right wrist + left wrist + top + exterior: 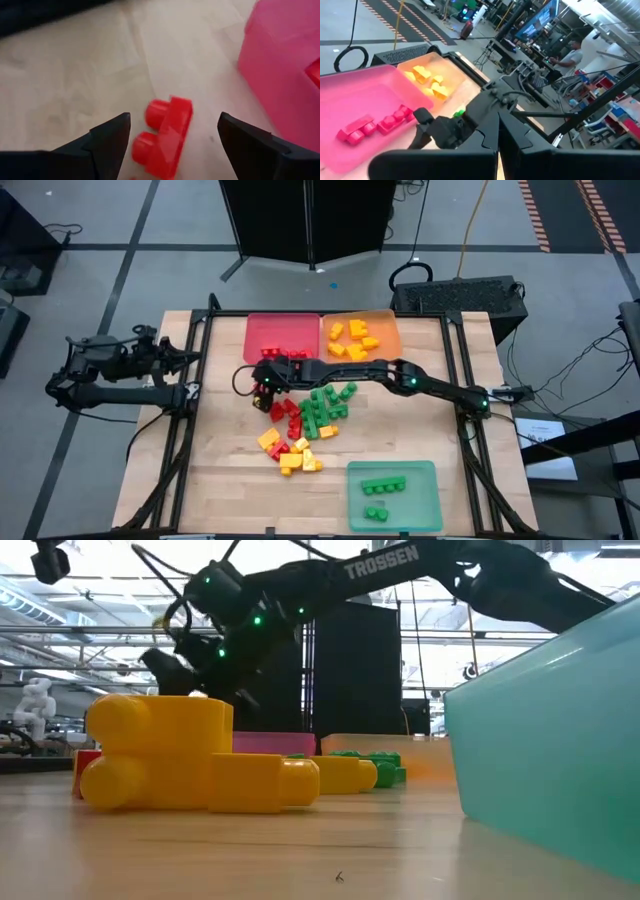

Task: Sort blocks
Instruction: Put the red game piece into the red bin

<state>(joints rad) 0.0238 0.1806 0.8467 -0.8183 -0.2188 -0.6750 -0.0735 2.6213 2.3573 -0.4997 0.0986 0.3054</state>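
A large yellow block (190,755), studs sideways, lies closest to the low camera on the wooden table (220,480); beside it rises the wall of the green tray (550,750), which sits at the table's near right corner and holds a few green blocks (383,486).

The right gripper (262,387) reaches across from the right edge to a spot just in front of the red tray (270,332), which stands at the far edge next to the orange tray (385,322). Its fingers (107,137) stand wide apart and hold nothing. Between them, on the bare wood, lies a red block (162,135) with two round studs, free of both fingers; the pink wall of the red tray is close by.

The red tray holds several red blocks (370,125); the orange tray holds yellow blocks (355,340). The unsorted blocks lie in a loose heap (305,425) about the table's centre: red ones nearest the right gripper, green ones toward the right edge, yellow ones toward the near edge.

The left gripper (185,358) waits at the table's left edge, off the work area, its fingers closed with apparently nothing between them, though its wrist view shows them only partly. A person (570,55) sits at a workstation in the room beyond.
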